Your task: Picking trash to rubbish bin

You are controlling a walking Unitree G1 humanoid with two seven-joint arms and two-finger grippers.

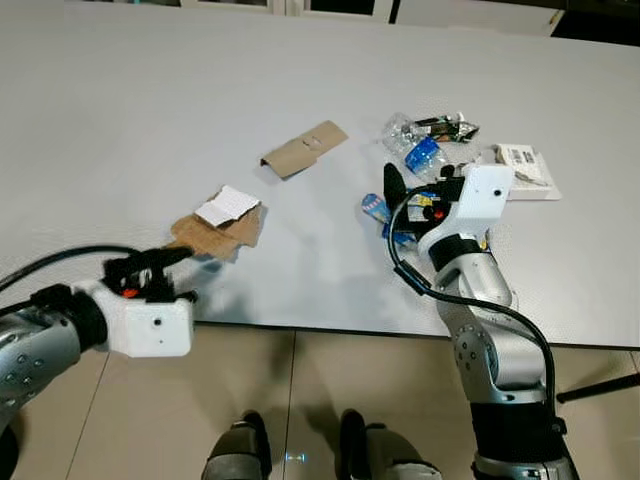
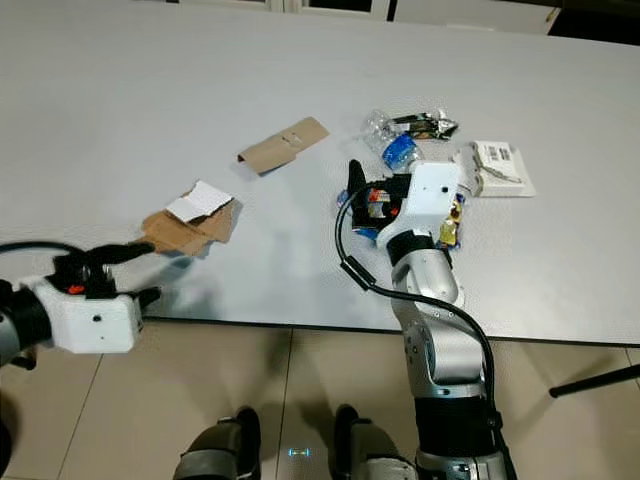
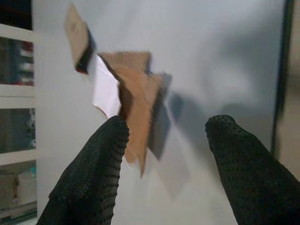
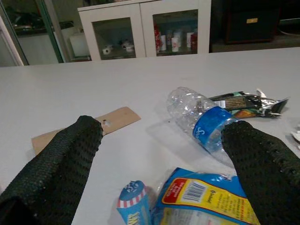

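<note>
Torn brown cardboard with a white paper scrap (image 1: 222,222) lies near the table's front edge. My left gripper (image 1: 180,275) is open at that edge, just short of the cardboard (image 3: 136,98), fingers (image 3: 93,164) apart with nothing between them. My right gripper (image 4: 164,129) is open over a blue and yellow snack packet (image 4: 201,197), low above the table. Beyond it lie a crushed clear bottle with a blue label (image 4: 201,117) and a dark foil wrapper (image 4: 243,103). A flat cardboard strip (image 1: 305,148) lies in the middle of the table.
The pale grey table (image 1: 150,110) stretches far back and left. A white printed leaflet (image 1: 528,170) lies right of the bottle. The table's front edge (image 1: 300,328) runs above tiled floor (image 1: 300,400). White glass-door cabinets (image 4: 145,28) stand behind the table.
</note>
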